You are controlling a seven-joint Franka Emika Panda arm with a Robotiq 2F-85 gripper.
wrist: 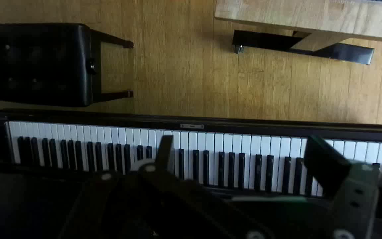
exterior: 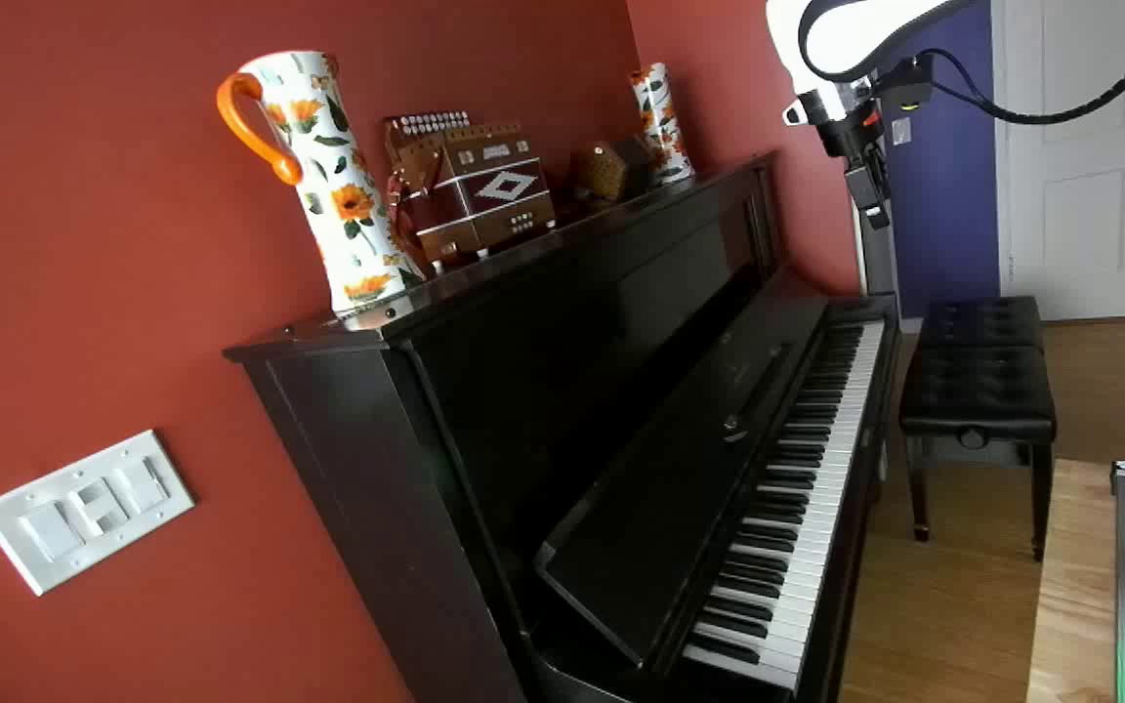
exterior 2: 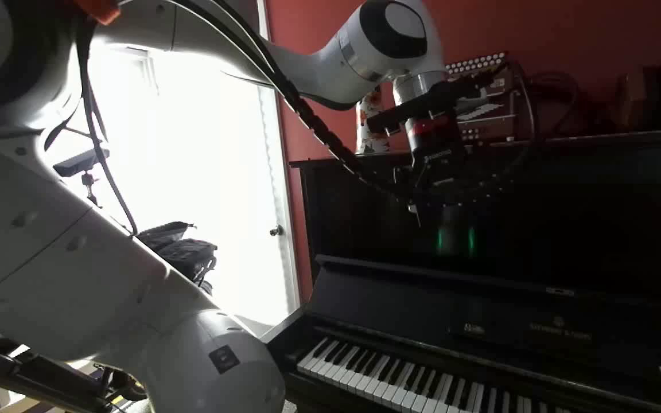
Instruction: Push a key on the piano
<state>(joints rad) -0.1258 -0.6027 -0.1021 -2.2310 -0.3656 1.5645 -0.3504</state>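
Observation:
The large black upright piano [exterior: 611, 391] stands against the red wall in both exterior views, its front panel also seen here [exterior 2: 566, 229]. Its long row of white and black keys [exterior: 821, 508] is uncovered, and the near keys show in an exterior view [exterior 2: 388, 378]. In the wrist view the keyboard [wrist: 211, 159] runs across the picture below the jaws. My gripper [wrist: 242, 152] is open and empty, its two fingers wide apart. It points down, well above the key level and not touching the piano, as both exterior views show [exterior: 877, 217] [exterior 2: 416, 212].
A flowered pitcher [exterior: 328, 186], an accordion [exterior: 484, 195] and a flowered vase [exterior: 662, 127] stand on the piano's top. A black padded bench [exterior: 978, 381] stands by the keyboard. A wooden table edge [wrist: 293, 13] lies opposite the keys. A light switch plate [exterior: 84, 513] is on the wall.

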